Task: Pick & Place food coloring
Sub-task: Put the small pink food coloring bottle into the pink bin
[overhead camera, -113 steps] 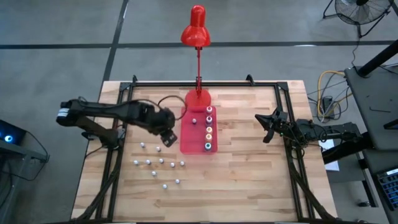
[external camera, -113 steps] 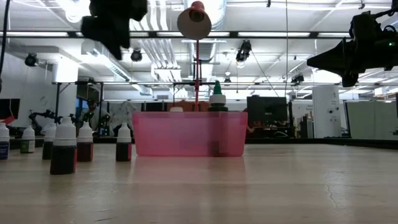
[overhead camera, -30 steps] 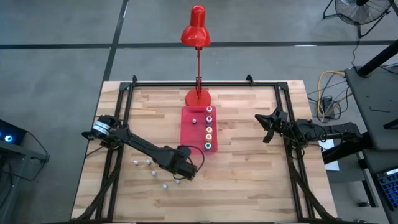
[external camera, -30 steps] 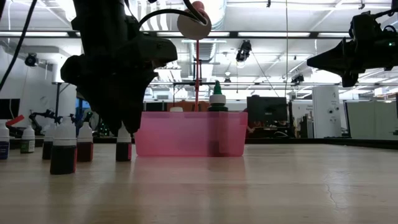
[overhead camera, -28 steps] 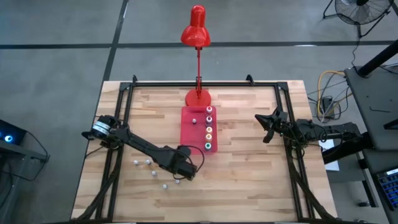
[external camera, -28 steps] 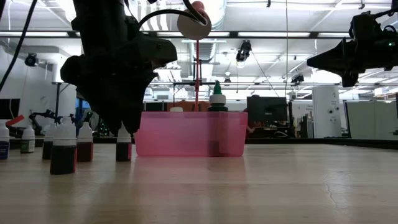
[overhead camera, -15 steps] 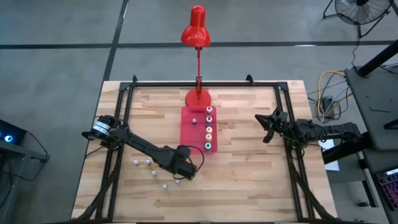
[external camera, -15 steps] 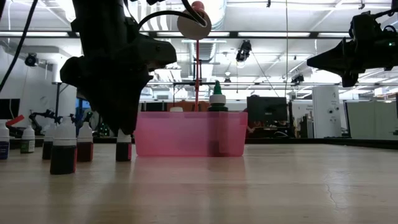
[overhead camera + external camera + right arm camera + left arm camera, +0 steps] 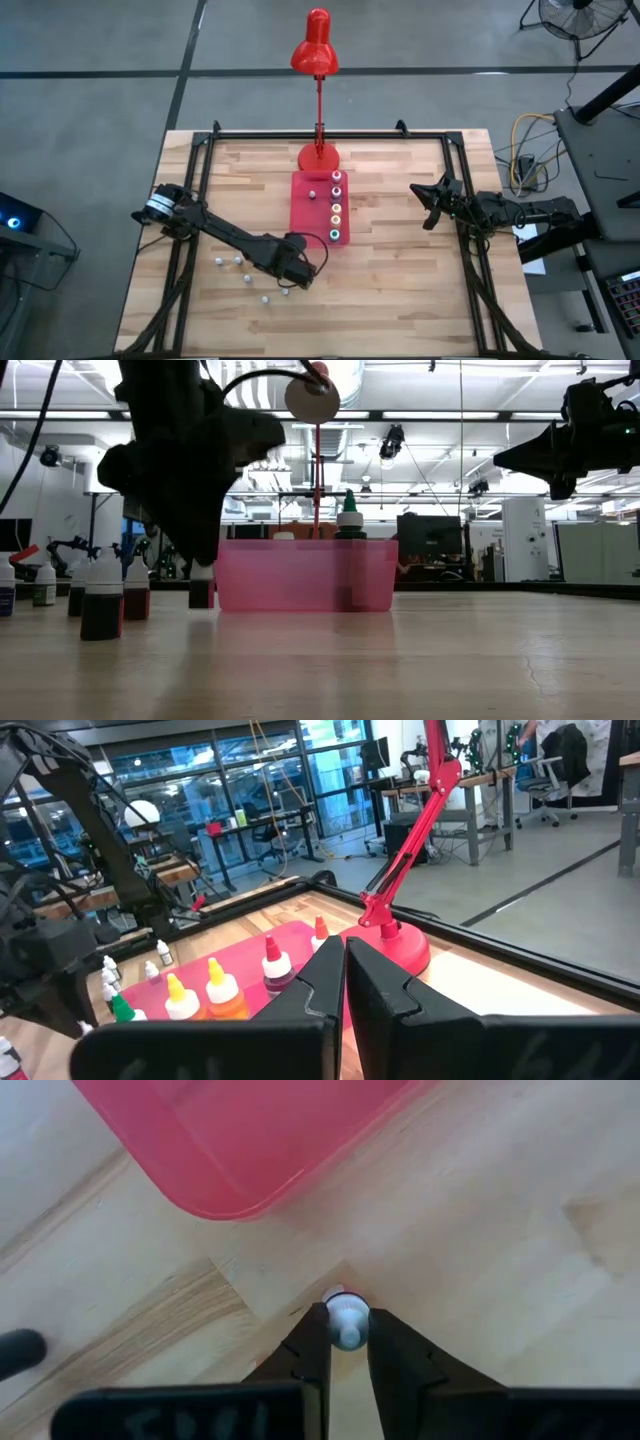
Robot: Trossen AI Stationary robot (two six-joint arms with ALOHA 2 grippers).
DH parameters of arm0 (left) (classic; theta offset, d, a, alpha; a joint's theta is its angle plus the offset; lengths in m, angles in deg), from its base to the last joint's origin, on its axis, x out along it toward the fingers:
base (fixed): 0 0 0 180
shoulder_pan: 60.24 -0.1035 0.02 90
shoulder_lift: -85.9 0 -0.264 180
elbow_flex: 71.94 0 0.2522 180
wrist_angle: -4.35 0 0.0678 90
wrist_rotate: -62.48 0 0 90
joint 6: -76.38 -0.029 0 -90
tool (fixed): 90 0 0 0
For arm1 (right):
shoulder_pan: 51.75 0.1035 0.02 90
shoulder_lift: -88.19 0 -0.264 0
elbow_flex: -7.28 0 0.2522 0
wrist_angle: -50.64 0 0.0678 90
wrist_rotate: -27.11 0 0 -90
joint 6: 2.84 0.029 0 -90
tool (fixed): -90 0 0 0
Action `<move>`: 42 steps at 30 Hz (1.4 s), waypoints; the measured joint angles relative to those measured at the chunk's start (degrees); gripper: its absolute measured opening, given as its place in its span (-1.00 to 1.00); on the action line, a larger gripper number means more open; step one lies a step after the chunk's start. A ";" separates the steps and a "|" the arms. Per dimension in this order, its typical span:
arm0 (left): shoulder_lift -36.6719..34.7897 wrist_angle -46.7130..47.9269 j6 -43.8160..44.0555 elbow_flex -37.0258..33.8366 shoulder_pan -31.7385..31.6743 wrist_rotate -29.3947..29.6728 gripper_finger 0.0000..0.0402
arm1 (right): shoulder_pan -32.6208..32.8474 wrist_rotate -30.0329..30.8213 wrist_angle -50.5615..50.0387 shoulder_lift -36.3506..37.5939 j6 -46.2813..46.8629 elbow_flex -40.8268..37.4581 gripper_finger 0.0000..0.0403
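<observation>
My left gripper (image 9: 347,1325) points steeply down just off the near corner of the red tray (image 9: 303,215) and is shut on a small whitish-capped food coloring bottle (image 9: 201,594) with dark red contents. Several more small bottles (image 9: 240,270) stand on the wood to its left. Bigger bottles with pink, orange, yellow and teal caps (image 9: 335,212) stand upright in the tray, along with one small white-capped bottle (image 9: 312,194). My right gripper (image 9: 428,207) waits shut at the table's right side, well above the wood. My left gripper pinches the bottle's whitish cap (image 9: 347,1318) between its two fingertips (image 9: 316,1332). The fingers come from above, pointing steeply down. The bottle hangs upright below them, its base (image 9: 201,605) a little above the table.
A red desk lamp (image 9: 317,60) stands on its base (image 9: 318,157) behind the tray, its head out past the table's far edge. Black frame rails (image 9: 190,210) run along the table's sides. Bare wood lies between the tray and my right arm.
My left gripper has shut on the small bottle's cap, where a second ago its fingers stood apart on either side of it. The bottle has since risen a little off the table, still upright.
</observation>
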 joint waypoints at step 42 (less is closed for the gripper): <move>-8.29 15.78 -59.04 17.59 -15.74 -4.93 -0.87 | 0.02 -0.01 0.00 0.00 0.00 0.00 -0.96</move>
